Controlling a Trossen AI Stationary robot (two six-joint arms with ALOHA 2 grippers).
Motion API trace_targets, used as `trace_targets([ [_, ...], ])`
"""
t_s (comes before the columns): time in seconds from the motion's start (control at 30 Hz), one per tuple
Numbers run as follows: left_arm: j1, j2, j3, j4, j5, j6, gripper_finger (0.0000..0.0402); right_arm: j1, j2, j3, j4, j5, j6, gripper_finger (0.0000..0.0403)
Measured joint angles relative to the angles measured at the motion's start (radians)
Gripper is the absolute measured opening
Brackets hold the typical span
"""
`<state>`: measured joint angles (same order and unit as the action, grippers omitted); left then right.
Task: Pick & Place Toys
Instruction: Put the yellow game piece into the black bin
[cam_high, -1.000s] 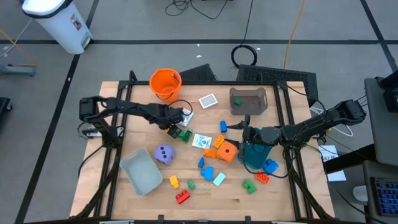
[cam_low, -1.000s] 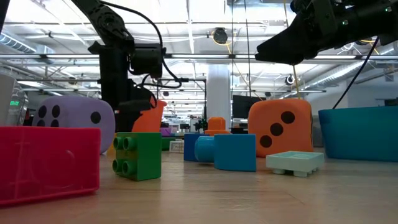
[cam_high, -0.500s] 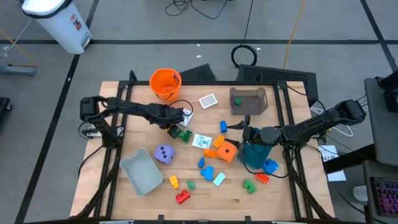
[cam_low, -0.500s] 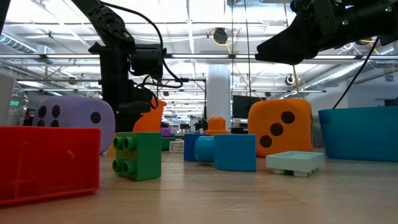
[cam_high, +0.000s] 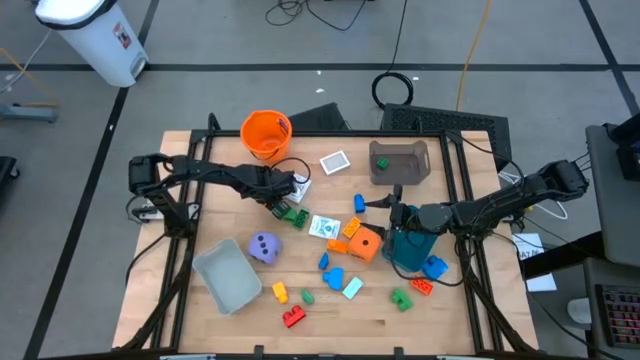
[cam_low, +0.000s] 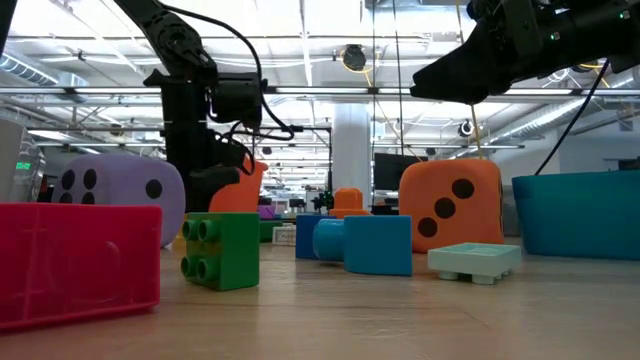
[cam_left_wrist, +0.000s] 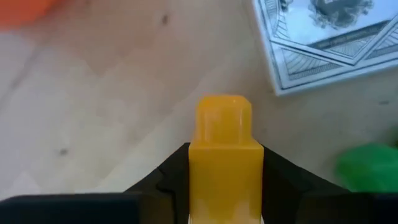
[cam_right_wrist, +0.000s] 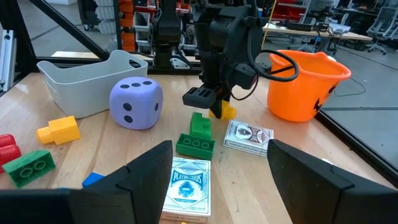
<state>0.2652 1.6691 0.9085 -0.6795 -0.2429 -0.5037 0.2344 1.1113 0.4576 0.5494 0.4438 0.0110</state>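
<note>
- Clamping a yellow block between the left gripper fingers, low over the table, just beside a white card; plain only from the left wrist.
- Seen from the right wrist: same block beside a green block.
- Hovering with jaws spread, the right gripper above the teal bin.
</note>
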Motion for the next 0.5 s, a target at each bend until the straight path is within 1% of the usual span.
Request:
trace_targets([
  [0.13, 0.016, -0.060, 0.000, -0.012, 0.008, 0.033, 0.0138, 0.000, 0.000, 0.000, 0.008, 0.000, -0.002, 0.0254],
  [0.2, 0.021, -0.113, 0.000, -0.025, 0.017, 0.038, 0.0138, 0.000, 0.000, 0.000, 0.027, 0.000, -0.021, 0.0254],
  [0.3, 0.023, -0.213, 0.000, -0.022, 0.042, 0.060, 0.0154, 0.000, 0.000, 0.000, 0.076, 0.000, -0.065, 0.0254],
  [0.43, 0.006, -0.350, 0.000, 0.048, 0.113, 0.123, 0.0164, 0.000, 0.000, 0.000, 0.178, -0.010, -0.127, 0.0254],
  [0.5, -0.014, -0.402, 0.000, 0.103, 0.158, 0.163, 0.0162, -0.006, 0.000, 0.000, 0.227, -0.052, -0.168, 0.0254],
])
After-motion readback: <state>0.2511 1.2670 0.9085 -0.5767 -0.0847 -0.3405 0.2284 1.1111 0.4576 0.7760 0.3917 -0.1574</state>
